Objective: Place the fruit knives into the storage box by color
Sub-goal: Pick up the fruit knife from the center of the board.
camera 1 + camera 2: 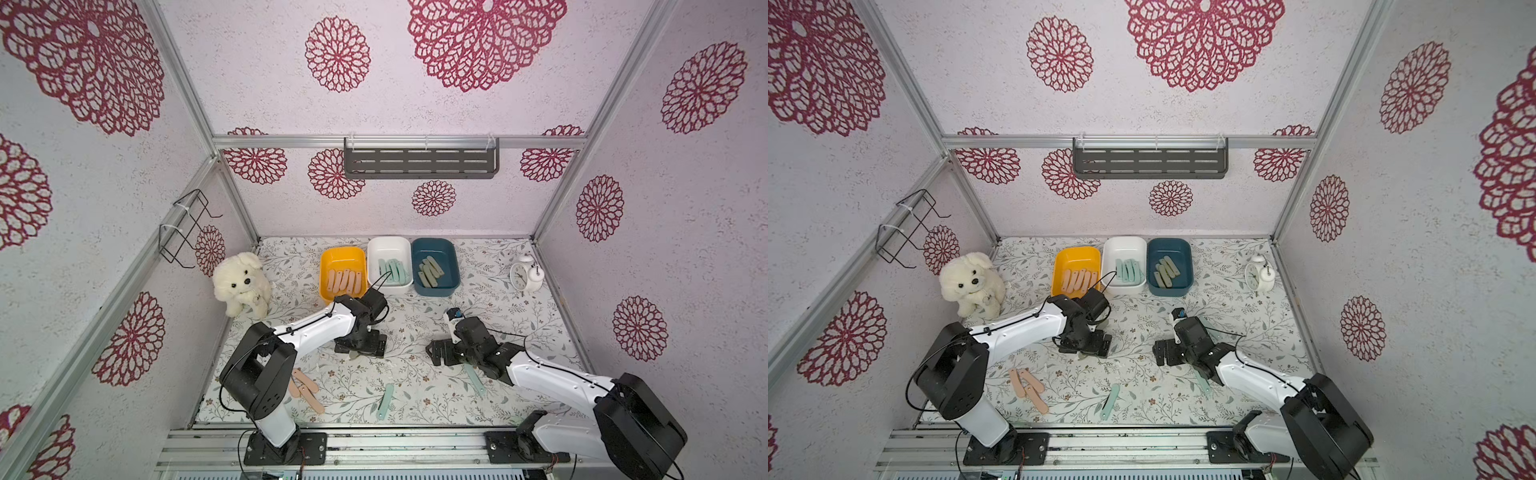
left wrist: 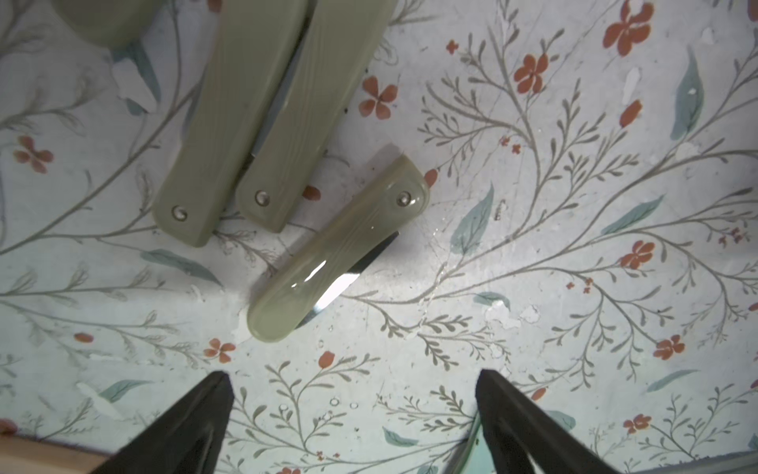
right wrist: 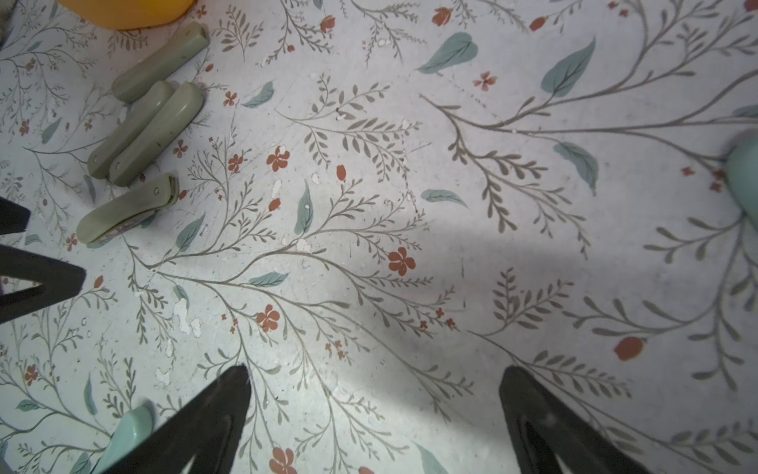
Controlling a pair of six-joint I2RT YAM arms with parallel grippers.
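looks like the pick step for the sage-green knife (image 2: 336, 250), loose on the floral mat (image 1: 415, 399) beside two others; left gripper (image 2: 355, 377) poised near it, fingers (image 2: 197, 414) apart; right gripper (image 3: 375, 373) likewise spread, empty; next, probably: lower, pinch across its width, carry to the blue box (image 1: 456, 270); rosette-papered walls around

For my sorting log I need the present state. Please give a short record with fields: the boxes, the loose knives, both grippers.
yellow box: peach-pink knives inside
white box: mint knives inside
dark blue box: sage-green knives inside
loose peach-pink knives: three on the mat, beside the left arm
loose mint knives: one at the front centre; one partly under the right arm
loose sage-green knives: cluster on the mat below the left gripper
left gripper: open, holds nothing
right gripper: open, over bare mat
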